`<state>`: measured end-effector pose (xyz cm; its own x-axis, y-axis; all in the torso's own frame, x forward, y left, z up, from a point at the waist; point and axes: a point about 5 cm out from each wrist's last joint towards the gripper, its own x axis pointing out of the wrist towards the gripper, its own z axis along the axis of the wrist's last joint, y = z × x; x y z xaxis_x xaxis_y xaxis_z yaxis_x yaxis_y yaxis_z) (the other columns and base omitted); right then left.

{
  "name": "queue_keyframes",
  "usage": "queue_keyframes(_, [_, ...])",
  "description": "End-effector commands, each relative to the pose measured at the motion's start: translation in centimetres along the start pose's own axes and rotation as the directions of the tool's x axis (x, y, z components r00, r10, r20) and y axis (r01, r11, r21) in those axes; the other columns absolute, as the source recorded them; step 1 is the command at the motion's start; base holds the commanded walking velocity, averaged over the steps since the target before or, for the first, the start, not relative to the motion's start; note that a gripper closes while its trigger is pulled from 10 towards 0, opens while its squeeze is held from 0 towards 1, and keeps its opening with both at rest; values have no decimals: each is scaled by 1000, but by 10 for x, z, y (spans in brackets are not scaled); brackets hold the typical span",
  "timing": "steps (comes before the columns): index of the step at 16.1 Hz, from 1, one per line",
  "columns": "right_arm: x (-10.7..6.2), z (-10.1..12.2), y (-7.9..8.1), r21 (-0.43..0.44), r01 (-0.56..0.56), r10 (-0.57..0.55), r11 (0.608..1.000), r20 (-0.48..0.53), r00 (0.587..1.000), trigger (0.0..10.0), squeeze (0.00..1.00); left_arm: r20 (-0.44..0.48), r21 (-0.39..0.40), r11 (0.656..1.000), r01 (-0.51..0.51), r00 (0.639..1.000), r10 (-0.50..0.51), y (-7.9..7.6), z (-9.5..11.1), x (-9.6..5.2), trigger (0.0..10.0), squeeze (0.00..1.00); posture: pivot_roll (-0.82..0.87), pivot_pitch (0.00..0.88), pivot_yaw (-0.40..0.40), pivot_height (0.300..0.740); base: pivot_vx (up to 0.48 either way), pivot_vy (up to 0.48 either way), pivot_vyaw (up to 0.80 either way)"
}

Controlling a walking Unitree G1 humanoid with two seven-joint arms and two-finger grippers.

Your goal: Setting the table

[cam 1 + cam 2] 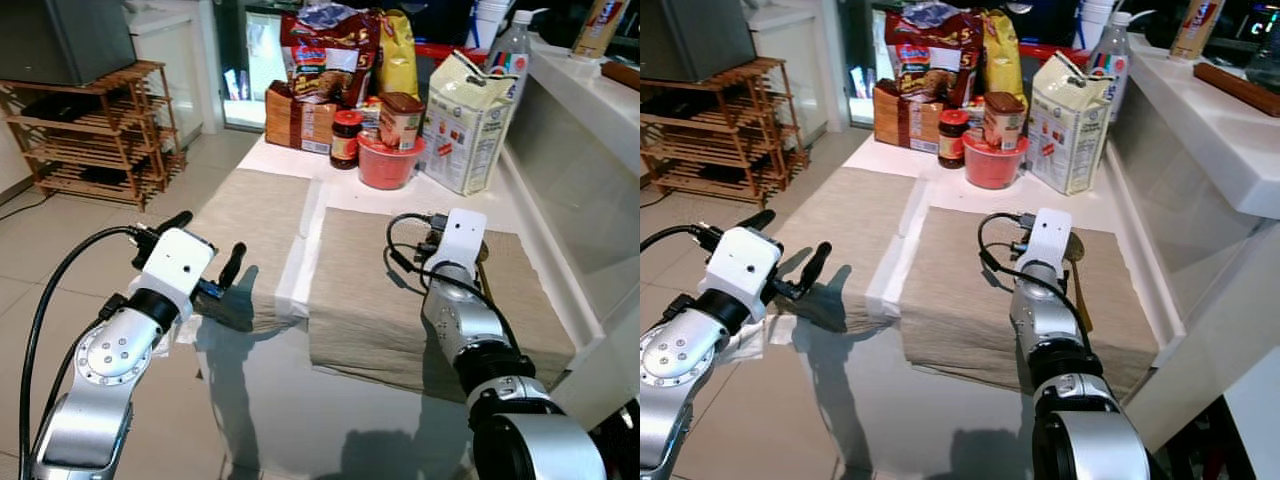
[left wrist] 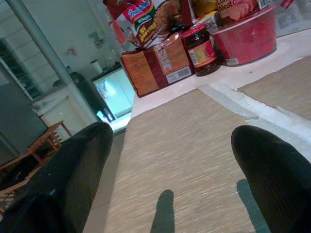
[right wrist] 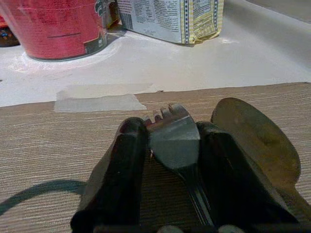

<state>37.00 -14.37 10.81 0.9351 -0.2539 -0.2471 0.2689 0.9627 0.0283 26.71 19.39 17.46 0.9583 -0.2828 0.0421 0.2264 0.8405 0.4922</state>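
- My right gripper (image 3: 171,145) is clamped on a metal fork (image 3: 174,143), tines forward, low over the right placemat (image 1: 370,300).
- A spoon (image 3: 257,141) lies on that mat just beside the fork.
- My left gripper (image 2: 170,170) hovers spread wide and empty over the left placemat (image 2: 194,145).
- Beyond the mats stand a red bowl (image 1: 388,165), a jar (image 1: 345,137) and a flour bag (image 1: 465,120).

Bright, even indoor light, head views sharp. Glossy counter (image 1: 300,400) near edge throws glare and reflections. Left end effector (image 1: 205,245) casts a hard shadow on the placemat (image 1: 250,215) beneath it. Wrist views: fingers (image 2: 73,170) blurred close up.
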Motion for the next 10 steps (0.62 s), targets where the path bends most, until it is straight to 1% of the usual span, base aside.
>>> queue_keyframes(1, [-6,-36,-2,-4,-5,4,1000,-152,988,0,125,35,18,1000,7,999,-7,0,9,3,10000,0,134,0,-10,736,0,0,0])
queue_keyframes(7, [-7,-36,3,9,-31,32,999,-143,989,0,122,35,18,1000,6,999,-6,-1,9,3,10000,0,134,0,-9,736,0,0,0])
queue_keyframes(9, [-7,-24,8,-25,-63,61,998,-72,995,0,122,36,18,1000,4,999,-4,-1,10,4,10000,0,135,0,-9,736,0,0,0])
queue_keyframes(10, [-6,-12,12,-52,-85,85,995,-8,996,0,122,36,18,1000,2,999,-3,-1,9,4,10000,0,133,0,-9,736,0,0,0])
